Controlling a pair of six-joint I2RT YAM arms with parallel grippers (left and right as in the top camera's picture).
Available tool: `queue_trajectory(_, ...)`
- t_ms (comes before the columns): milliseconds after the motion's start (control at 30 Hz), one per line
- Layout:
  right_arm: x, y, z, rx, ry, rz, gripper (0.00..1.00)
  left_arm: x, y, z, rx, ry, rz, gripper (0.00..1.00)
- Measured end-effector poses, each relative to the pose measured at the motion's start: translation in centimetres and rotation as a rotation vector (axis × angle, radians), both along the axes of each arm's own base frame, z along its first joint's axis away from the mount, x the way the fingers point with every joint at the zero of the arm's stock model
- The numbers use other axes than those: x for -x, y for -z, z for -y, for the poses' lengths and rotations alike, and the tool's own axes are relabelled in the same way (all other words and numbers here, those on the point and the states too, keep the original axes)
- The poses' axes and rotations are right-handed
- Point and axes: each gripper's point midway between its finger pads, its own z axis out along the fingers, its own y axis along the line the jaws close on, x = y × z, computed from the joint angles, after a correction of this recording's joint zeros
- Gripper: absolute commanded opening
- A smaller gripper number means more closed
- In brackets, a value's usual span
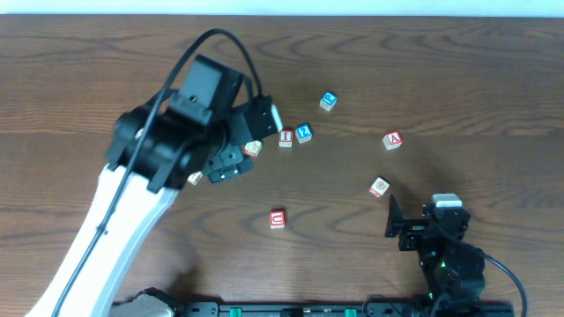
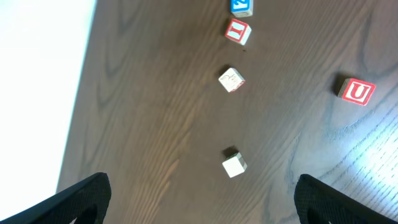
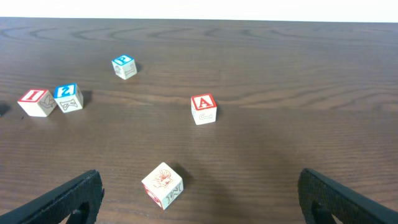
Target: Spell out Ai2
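The red "I" cube (image 1: 285, 136) (image 2: 237, 31) (image 3: 35, 99) and the blue "2" cube (image 1: 304, 133) (image 2: 241, 6) (image 3: 66, 95) sit side by side mid-table, the "I" on the left. The red-framed "A" cube (image 1: 393, 140) (image 3: 203, 107) stands alone well to their right. My left gripper (image 1: 227, 158) (image 2: 202, 199) hangs open above the table left of the "I", nothing between its fingers. My right gripper (image 1: 421, 220) (image 3: 199, 193) is open near the front right edge, facing the "A" cube, and holds nothing.
A red "U" cube (image 1: 278, 218) (image 2: 357, 91) lies near the front. A blue-marked cube (image 1: 328, 100) (image 3: 123, 62) sits behind the "2". A picture cube (image 1: 380, 187) (image 3: 163, 184) lies just ahead of the right gripper. Two pale cubes (image 1: 253, 148) (image 1: 195, 178) lie by the left gripper.
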Motion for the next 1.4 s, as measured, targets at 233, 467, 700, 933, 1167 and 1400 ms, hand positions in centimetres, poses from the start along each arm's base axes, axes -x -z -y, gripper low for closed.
queue_trajectory(233,0.0,0.0,0.0,0.0,0.0,0.0,0.99,3.2,-5.1,-2.0,0.083,-0.023,0.156,0.95)
queue_trajectory(467,0.0,0.0,0.0,0.0,0.0,0.0,0.99,7.5,-9.0,-4.4,0.158,-0.026,0.286,0.95)
queue_trajectory(700,0.0,0.0,0.0,0.0,0.0,0.0,0.99,10.8,-9.5,-6.2,0.169,-0.026,0.306,0.95)
queue_trajectory(933,-0.2,-0.5,-0.1,-0.005,-0.003,0.023,0.99,12.5,-8.3,-7.1,0.136,-0.026,0.248,0.95)
queue_trajectory(1167,-0.9,-5.8,-2.7,-0.31,-0.092,0.204,0.99,12.8,-7.9,-7.3,0.124,-0.027,0.229,0.95)
queue_trajectory(1400,-0.8,-7.2,-3.8,-0.671,-0.092,0.19,0.99,12.3,-8.4,-7.0,0.161,-0.049,0.249,0.95)
